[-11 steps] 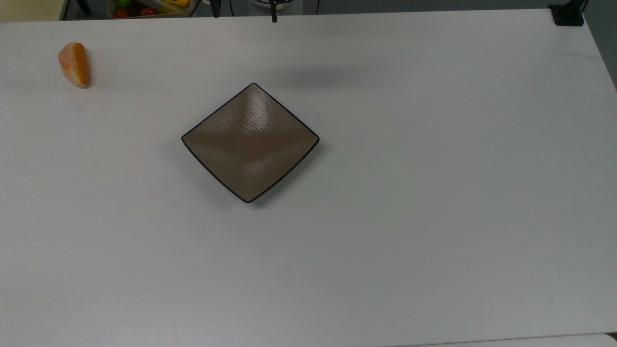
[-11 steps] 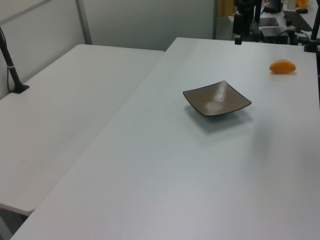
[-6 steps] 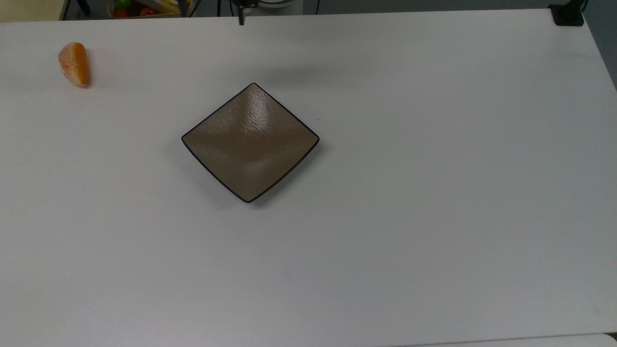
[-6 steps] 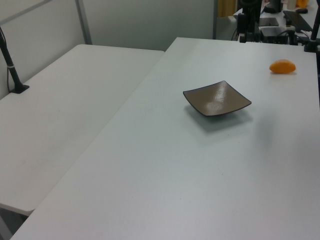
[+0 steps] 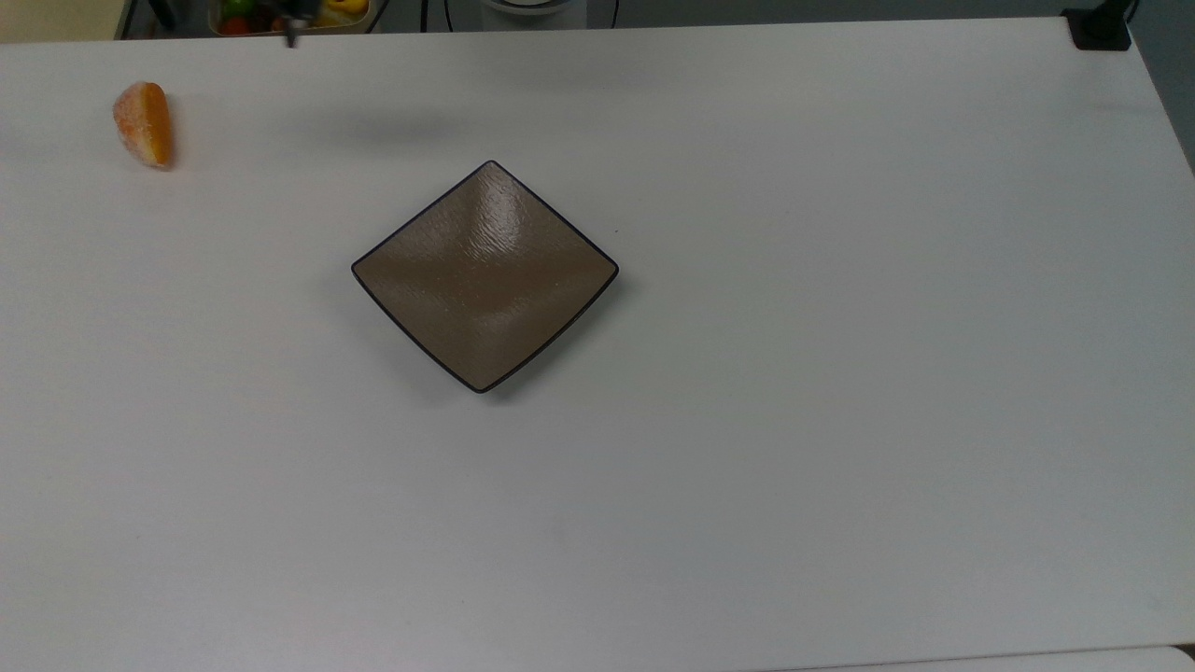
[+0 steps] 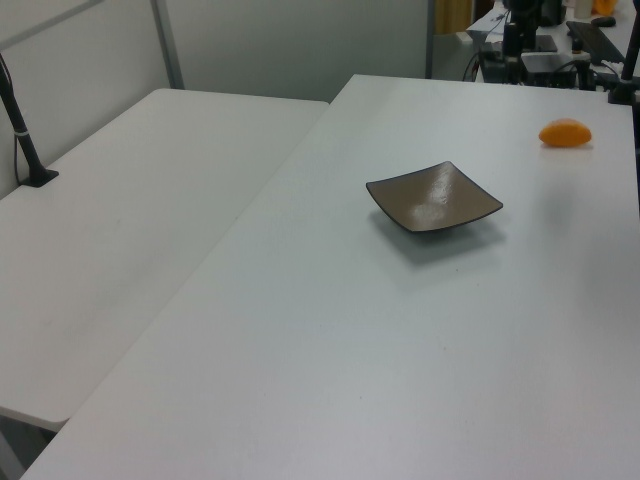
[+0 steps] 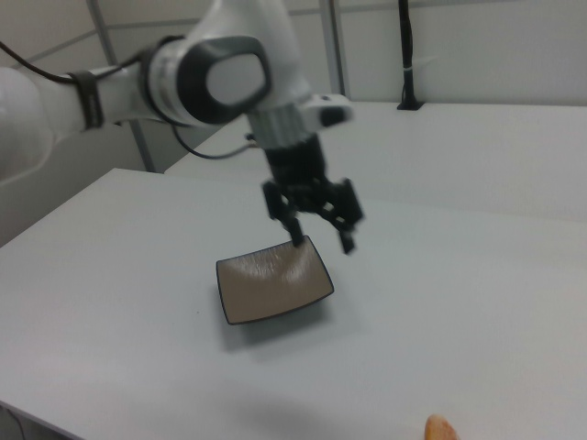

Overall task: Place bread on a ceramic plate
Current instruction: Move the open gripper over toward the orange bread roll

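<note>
So the bread [image 5: 144,122] sits by itself near the far corner of the white worktop [image 5: 840,373], on the top view's left, well apart from the ceramic plate [image 5: 485,275]. That plate has nothing on it and is turned corner-on like a diamond in the top view. In the right view the hand [image 7: 320,235] hangs in the air above the far side of the plate with its two fingers spread apart, grasping nothing, and the white arm [image 7: 211,78] reaches in from the right view's left. Between plate and bread is bare worktop. Off the far edge there's a bin of colourful fruit [image 5: 280,14], and a black clamp [image 5: 1100,28] sits at the top view's right corner.
</note>
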Controlling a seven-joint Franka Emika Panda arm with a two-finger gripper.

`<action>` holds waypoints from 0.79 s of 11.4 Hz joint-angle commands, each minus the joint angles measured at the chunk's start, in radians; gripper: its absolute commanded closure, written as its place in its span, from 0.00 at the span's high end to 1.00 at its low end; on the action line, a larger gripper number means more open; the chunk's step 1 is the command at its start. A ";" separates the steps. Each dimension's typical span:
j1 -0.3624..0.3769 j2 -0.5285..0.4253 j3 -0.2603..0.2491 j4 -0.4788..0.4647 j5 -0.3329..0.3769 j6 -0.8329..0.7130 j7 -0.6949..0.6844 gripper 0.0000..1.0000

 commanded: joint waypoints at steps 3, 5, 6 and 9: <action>-0.144 0.025 -0.089 -0.127 -0.006 0.204 -0.320 1.00; -0.200 0.077 -0.089 -0.132 -0.008 0.238 -0.421 1.00; -0.212 0.106 -0.089 -0.147 -0.008 0.270 -0.460 1.00; -0.248 0.209 -0.089 -0.175 -0.017 0.371 -0.509 1.00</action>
